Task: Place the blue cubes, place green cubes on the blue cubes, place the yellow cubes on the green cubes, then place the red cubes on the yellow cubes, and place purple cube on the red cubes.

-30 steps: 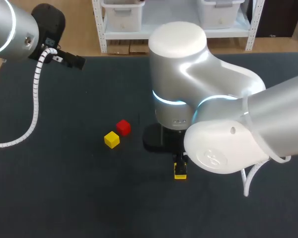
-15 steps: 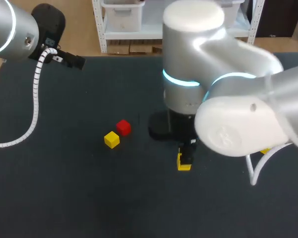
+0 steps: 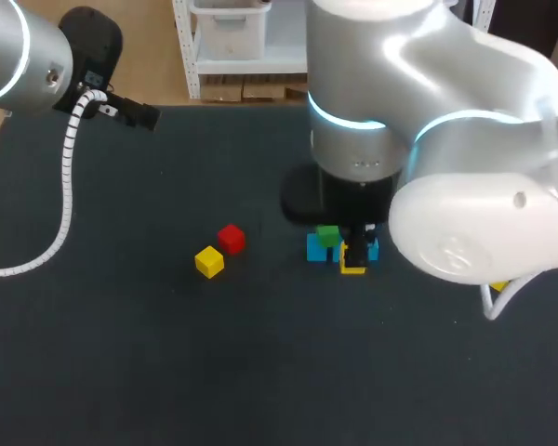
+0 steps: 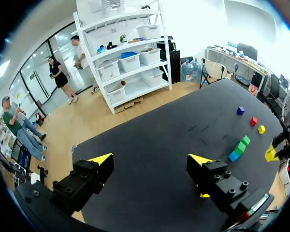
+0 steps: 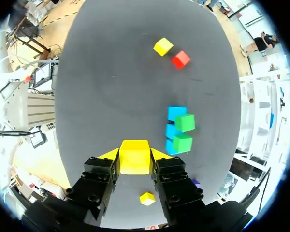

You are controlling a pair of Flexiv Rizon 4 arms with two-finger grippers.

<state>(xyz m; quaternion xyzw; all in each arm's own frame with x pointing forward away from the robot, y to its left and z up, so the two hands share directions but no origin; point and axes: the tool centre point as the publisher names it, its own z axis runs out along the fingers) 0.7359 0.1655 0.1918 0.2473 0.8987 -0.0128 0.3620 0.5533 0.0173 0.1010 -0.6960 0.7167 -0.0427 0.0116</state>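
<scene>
My right gripper (image 5: 135,162) is shut on a yellow cube (image 5: 134,153), held above the table beside the stack. Ahead of it three blue cubes (image 5: 176,113) lie side by side, with two green cubes (image 5: 185,122) on top; the second green cube (image 5: 182,142) is nearer the fingers. In the head view the right gripper (image 3: 352,262) hangs over the blue cubes (image 3: 316,248) and a green cube (image 3: 327,236). A loose yellow cube (image 3: 208,262) and a red cube (image 3: 231,239) sit to the left. My left gripper (image 4: 150,162) is open and empty, high at the far left.
Another yellow cube (image 5: 147,198) lies on the mat to the right of my right gripper, and a purple cube (image 4: 240,110) sits farther off. The large right arm (image 3: 446,139) hides much of the table's right half. A white cable (image 3: 67,186) hangs from the left arm.
My right arm has lifted the yellow cube, uncovering the blue and green cubes. The left arm has not moved.
</scene>
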